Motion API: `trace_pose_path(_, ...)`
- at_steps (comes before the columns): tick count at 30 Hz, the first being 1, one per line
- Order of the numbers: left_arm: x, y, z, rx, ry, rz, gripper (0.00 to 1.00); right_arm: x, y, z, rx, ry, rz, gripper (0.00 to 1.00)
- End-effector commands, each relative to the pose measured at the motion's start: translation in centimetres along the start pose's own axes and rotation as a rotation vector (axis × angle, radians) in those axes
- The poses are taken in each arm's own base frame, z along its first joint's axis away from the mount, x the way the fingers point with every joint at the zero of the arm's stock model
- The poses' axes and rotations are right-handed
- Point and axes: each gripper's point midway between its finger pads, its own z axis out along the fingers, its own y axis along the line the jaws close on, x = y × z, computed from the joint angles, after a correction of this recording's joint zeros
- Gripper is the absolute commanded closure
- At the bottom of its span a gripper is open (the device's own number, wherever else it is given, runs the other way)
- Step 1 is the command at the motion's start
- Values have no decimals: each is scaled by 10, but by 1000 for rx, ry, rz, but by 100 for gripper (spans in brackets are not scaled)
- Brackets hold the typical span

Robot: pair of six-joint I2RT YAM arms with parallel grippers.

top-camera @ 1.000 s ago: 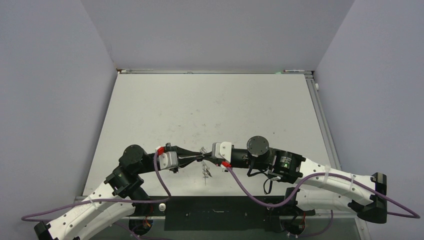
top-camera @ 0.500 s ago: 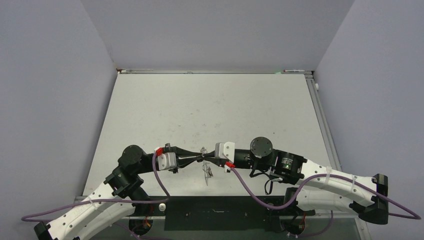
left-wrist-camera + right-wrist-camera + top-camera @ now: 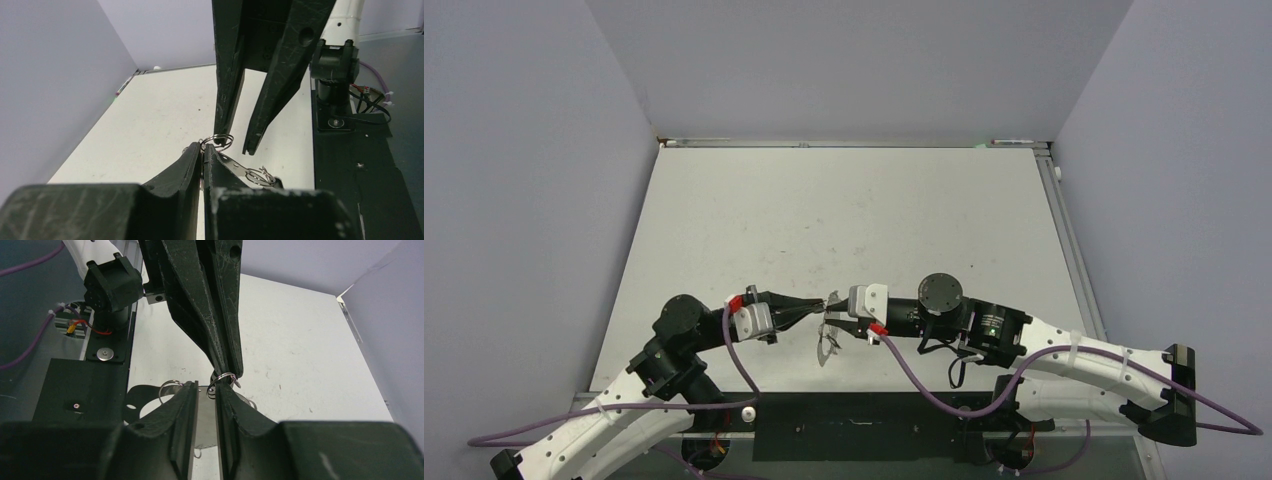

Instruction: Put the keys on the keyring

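White scuffed tabletop between grey walls. Large thin silvery metal hoop keyring hanging above the near edge, pinched at a small wire loop by left gripper, fingers pressed together. Right gripper slightly spread, straddling the same loop. Arm markings too small to read.

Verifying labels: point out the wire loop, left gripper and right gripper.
wire loop (image 3: 229,141), left wrist view, its right side.
left gripper (image 3: 227,369), right wrist view, shut tips.
right gripper (image 3: 234,146), left wrist view, between tips.

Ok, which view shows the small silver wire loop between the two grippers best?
Right wrist: small silver wire loop is sharp against the pale table. Left wrist shows it partly behind a black finger; top external, barely a glint.
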Motion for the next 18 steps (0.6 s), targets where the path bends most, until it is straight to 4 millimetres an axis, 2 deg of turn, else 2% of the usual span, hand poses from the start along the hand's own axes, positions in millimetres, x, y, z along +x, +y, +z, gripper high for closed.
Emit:
trace_pose_path(1, -13, 24, -1, -117, -16, 45, 100, -15, -13, -2, 42, 12, -20, 75)
trace_pose_path(4, -10, 27, -1, -127, 0, 40, 100, -13, -18, -4, 66, 43, -31, 75)
trace_pose_path(10, -5, 32, -1, -151, 24, 37, 100, -12, -26, -7, 99, 73, -38, 65)
trace_pose_path(18, 1, 39, 0, -188, 59, 28, 100, -8, -32, 3, 151, 79, 7, 65)
